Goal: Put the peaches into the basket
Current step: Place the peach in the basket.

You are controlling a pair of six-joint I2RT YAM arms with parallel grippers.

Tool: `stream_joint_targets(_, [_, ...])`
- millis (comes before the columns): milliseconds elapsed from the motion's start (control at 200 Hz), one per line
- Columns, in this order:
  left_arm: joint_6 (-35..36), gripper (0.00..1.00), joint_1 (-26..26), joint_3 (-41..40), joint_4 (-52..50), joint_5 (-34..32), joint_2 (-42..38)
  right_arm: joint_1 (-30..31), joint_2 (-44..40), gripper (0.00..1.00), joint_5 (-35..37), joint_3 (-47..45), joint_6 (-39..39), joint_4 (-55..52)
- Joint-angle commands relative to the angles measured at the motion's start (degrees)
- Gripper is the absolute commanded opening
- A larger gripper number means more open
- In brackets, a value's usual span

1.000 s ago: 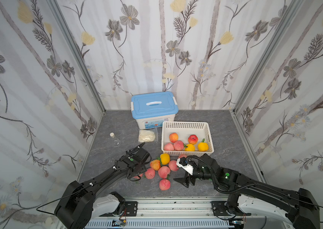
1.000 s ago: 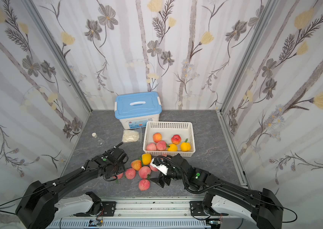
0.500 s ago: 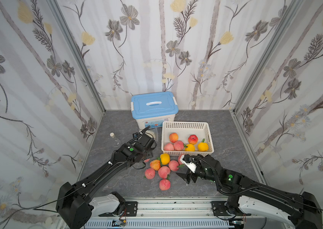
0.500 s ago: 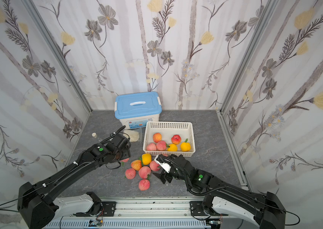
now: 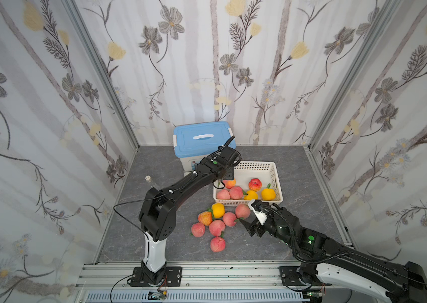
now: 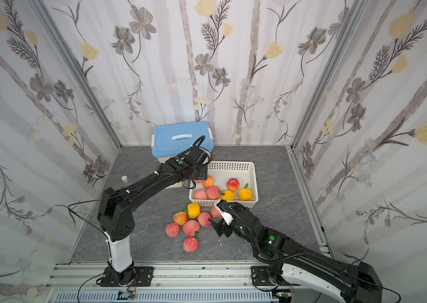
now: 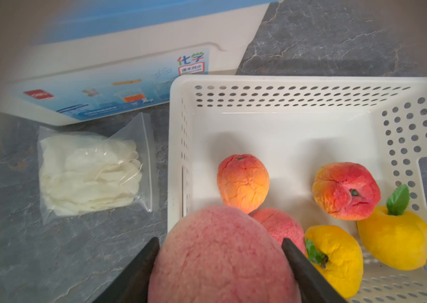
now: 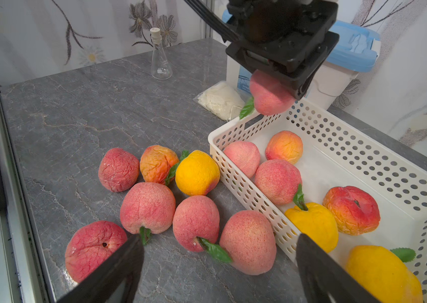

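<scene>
Left fingers (image 7: 136,275) grip a pink peach (image 7: 220,262) over the basket's (image 7: 299,80) ten-o'clock corner, probably due inward, then release; right fingers (image 8: 120,270) gape empty.

Grey marble-look tabletop (image 5: 299,178) w/ basket (image 5: 257,165), blue-lid box (image 5: 202,139), small bag (image 7: 89,170), glass flask (image 8: 160,60) & 7 loose peaches (image 5: 217,227).

Left arm (image 5: 188,182) outstretched, jaws clamped; right arm (image 5: 312,240) low, jaws wide.
</scene>
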Motion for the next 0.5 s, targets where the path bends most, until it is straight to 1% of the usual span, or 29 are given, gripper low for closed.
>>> stream_joint_targets(0, [1.7,0.68,0.4,4.8,-2.4,-0.3,4.8,-0.1,-0.4,0.91,2.1,-0.2,0.0,3.1])
stream_joint_targets(180, [0.1,0.68,1.4,7.4,-2.3,-0.1,9.8,-0.1,-0.6,0.91,2.3,-0.3,0.0,3.0])
stream_joint_targets(300, [-0.5,0.68,1.5,7.0,-2.2,-0.5,10.5,-0.1,-0.2,0.91,2.4,-0.2,0.0,3.0])
stream_joint_targets(495, [-1.7,0.72,1.4,5.3,-1.6,-0.1,11.1,-0.1,0.2,0.92,2.5,0.0,0.1,2.9])
